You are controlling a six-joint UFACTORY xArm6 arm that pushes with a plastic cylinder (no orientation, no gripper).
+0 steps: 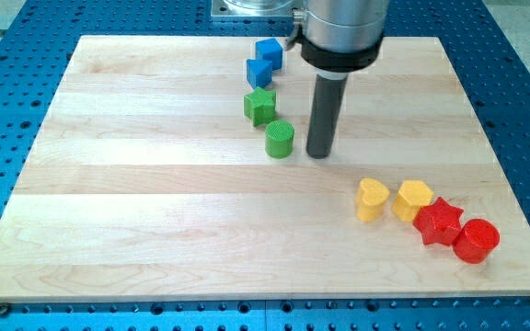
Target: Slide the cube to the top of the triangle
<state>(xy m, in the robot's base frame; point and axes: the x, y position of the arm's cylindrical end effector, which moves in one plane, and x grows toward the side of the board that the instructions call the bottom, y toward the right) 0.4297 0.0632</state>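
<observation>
A blue cube sits near the view's top centre of the wooden board. A second blue block, which looks like the triangle, touches it just below and to the left. My tip rests on the board, below and to the right of both blue blocks. It stands a short gap to the right of a green cylinder and touches no block.
A green star lies between the blue triangle and the green cylinder. At the lower right lie a yellow heart, a yellow block, a red star and a red cylinder.
</observation>
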